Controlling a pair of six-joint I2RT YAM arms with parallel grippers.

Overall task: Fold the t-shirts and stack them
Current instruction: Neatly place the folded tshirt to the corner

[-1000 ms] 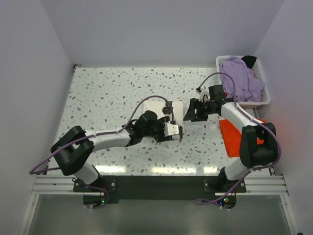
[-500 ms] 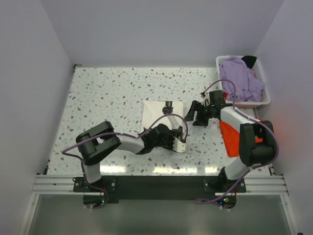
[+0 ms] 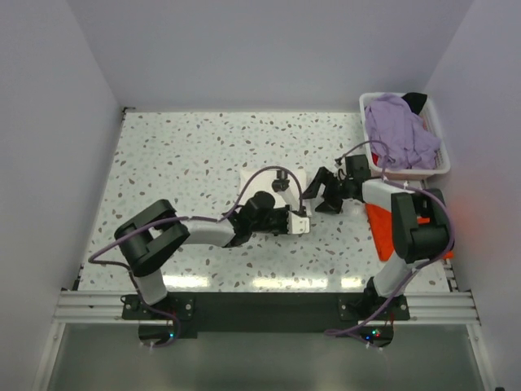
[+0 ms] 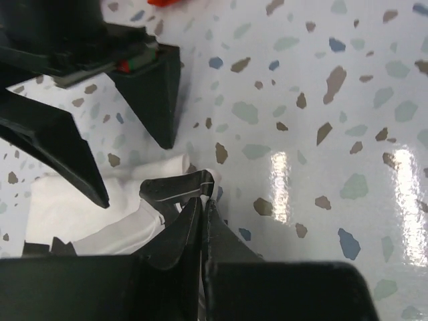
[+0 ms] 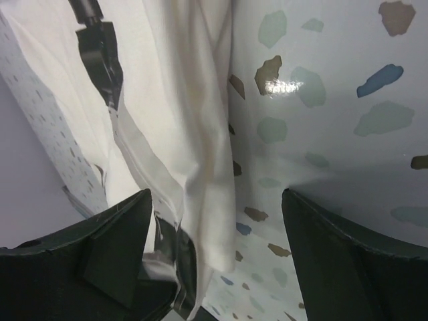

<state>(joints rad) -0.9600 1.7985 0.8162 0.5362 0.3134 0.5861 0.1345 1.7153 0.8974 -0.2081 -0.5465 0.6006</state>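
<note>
The folded cream-white t-shirt (image 3: 264, 181) lies flat at the table's middle. My left gripper (image 3: 305, 222) sits at its near right corner; in the left wrist view its jaws (image 4: 202, 198) are pressed shut, with a thin strip of the white cloth (image 4: 67, 204) pinched between them. My right gripper (image 3: 316, 194) stands open at the shirt's right edge. In the right wrist view that edge (image 5: 200, 167) runs between its wide-apart fingers (image 5: 114, 247). An orange-red t-shirt (image 3: 381, 230) lies flat at the right. A lavender t-shirt (image 3: 399, 134) is heaped in the basket.
The white plastic basket (image 3: 435, 169) stands at the back right corner, a black item (image 3: 415, 101) at its far end. The right arm's fingers (image 4: 154, 93) hover just beyond my left jaws. White walls enclose the speckled table (image 3: 179, 155) on three sides.
My left gripper has closed at the white shirt's near right corner after sliding right along its front edge. My right gripper has opened wider and shifted slightly along the right edge.
</note>
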